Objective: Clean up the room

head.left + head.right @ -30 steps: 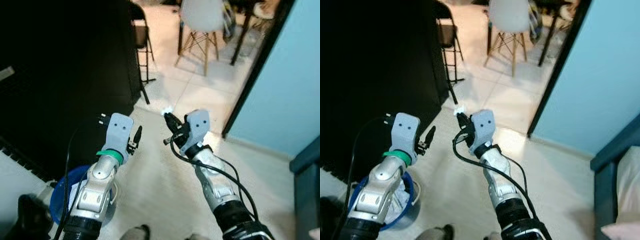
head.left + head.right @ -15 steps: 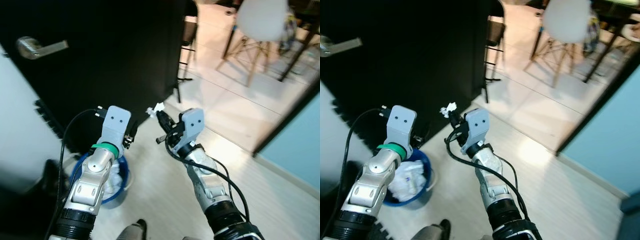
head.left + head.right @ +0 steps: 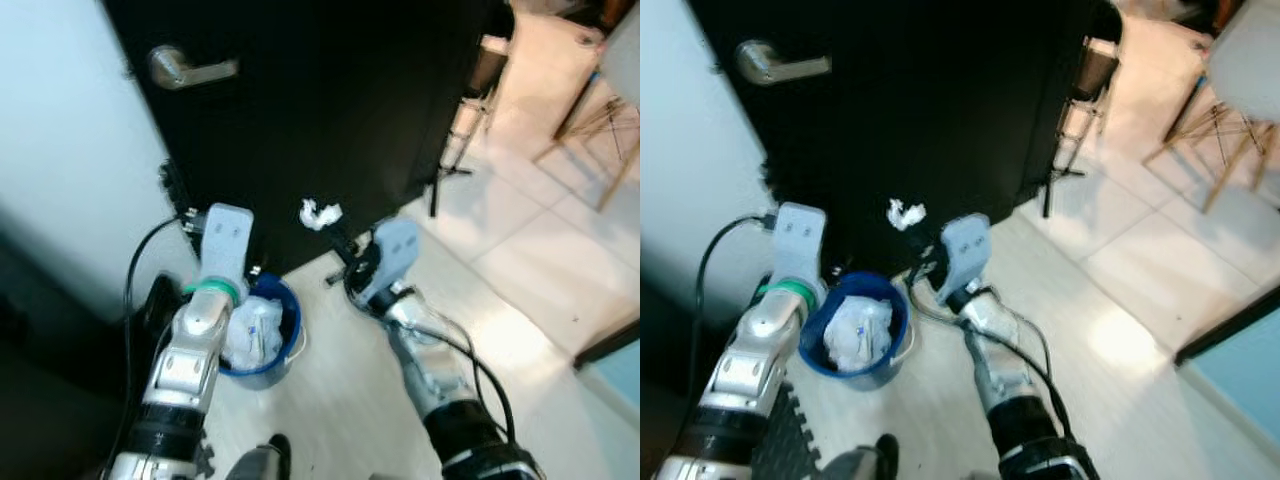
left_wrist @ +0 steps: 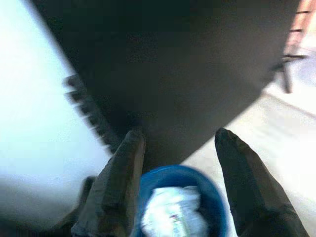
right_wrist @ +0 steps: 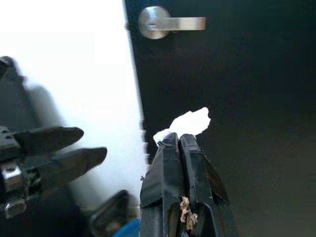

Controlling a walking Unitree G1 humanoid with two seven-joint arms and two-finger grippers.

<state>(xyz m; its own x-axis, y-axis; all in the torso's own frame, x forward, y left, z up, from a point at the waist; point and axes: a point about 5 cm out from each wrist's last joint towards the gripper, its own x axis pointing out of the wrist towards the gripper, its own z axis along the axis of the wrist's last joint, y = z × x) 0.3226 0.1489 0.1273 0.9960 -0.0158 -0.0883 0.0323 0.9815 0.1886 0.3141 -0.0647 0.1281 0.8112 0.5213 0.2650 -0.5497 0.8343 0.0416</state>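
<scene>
The left gripper's (image 4: 173, 163) own tips are hard to make out from the head views, lost behind its grey wrist block against the black door (image 3: 330, 110); the left wrist view shows its two black fingers (image 4: 116, 192) spread apart with nothing between them, hanging above the round blue plastic bin (image 3: 262, 335). The bin's near-left side is covered by the left arm, and the white crumpled paper inside it (image 3: 860, 330) is blurred (individual pieces cannot be told apart). A chair with pale wooden legs (image 3: 1215, 130) is cut off at the far right edge.

The right gripper (image 3: 337, 232) is raised to the right of the bin, its fingers pressed together on a small crumpled white scrap of tissue (image 3: 320, 213) that sticks out past the tips, in front of the door. The silver lever door handle (image 3: 190, 68) sits far left.

Compared with half a second ago, the camera has swung left: the bin now lies further right but still low-left, the door handle is higher and closer to the middle, and the scrap remains pinched.
</scene>
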